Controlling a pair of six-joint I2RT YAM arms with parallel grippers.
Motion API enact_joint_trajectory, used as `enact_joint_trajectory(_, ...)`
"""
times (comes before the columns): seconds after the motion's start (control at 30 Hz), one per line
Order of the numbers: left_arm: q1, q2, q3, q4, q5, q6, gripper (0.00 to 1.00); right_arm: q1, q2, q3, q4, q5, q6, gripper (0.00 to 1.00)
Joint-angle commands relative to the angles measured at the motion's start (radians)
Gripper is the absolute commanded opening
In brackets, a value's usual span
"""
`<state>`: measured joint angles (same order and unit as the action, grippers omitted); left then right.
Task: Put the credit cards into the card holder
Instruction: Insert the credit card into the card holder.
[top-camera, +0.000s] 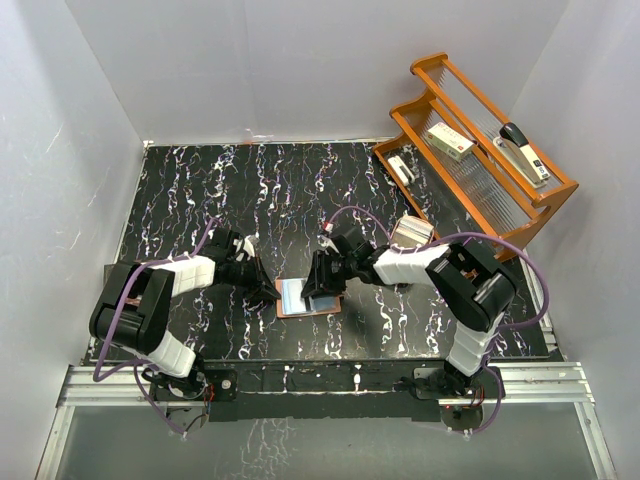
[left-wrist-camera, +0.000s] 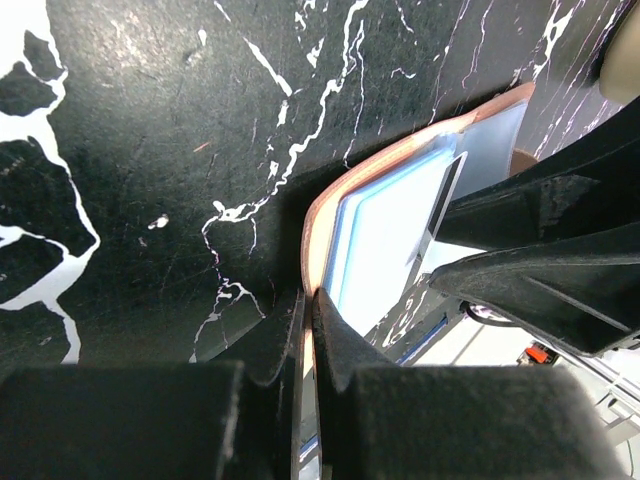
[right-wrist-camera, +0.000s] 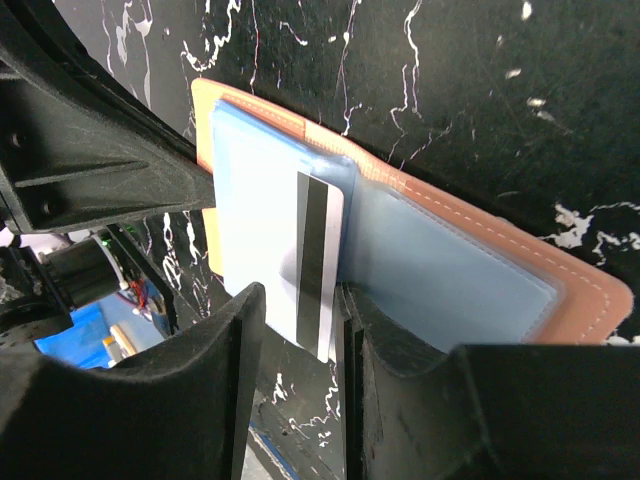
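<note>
The card holder lies open and flat on the black marbled table, reddish-brown leather with clear pockets. My left gripper is shut on its leather edge, at the holder's left side in the top view. A light blue-white credit card with a black stripe lies partly in the left pocket, its near end sticking out. My right gripper stands open over that end, one finger on each side. A thin orange edge shows beside the card. The pale card also shows in the left wrist view.
An orange wooden rack stands at the back right, holding a stapler and small boxes. A pale object sits just behind the right arm. White walls close in the table on three sides.
</note>
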<state>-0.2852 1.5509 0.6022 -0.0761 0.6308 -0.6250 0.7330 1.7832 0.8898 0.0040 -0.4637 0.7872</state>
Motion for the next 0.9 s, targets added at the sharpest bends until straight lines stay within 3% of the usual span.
enact_joint_trajectory(0.0, -0.007, 0.011, 0.028, -0.022, 0.017, 0.021, 0.0, 0.015, 0.014, -0.038, 0.121, -0.05, 0.078, 0.3)
enact_joint_trajectory(0.2, -0.006, 0.023, 0.042, -0.042, 0.016, 0.032, 0.0, 0.02, -0.017, -0.06, 0.11, -0.009, 0.097, 0.26)
enact_joint_trajectory(0.3, -0.007, 0.029, 0.051, -0.05, 0.012, 0.036, 0.0, 0.019, -0.036, -0.03, -0.007, 0.063, 0.036, 0.35)
enact_joint_trajectory(0.43, -0.007, 0.02, 0.047, -0.046, 0.01, 0.027, 0.0, 0.02, -0.087, -0.025, -0.043, 0.078, 0.005, 0.37)
enact_joint_trajectory(0.87, -0.006, 0.011, 0.034, -0.04, 0.013, 0.02, 0.0, 0.041, -0.066, -0.061, 0.11, 0.015, 0.093, 0.09)
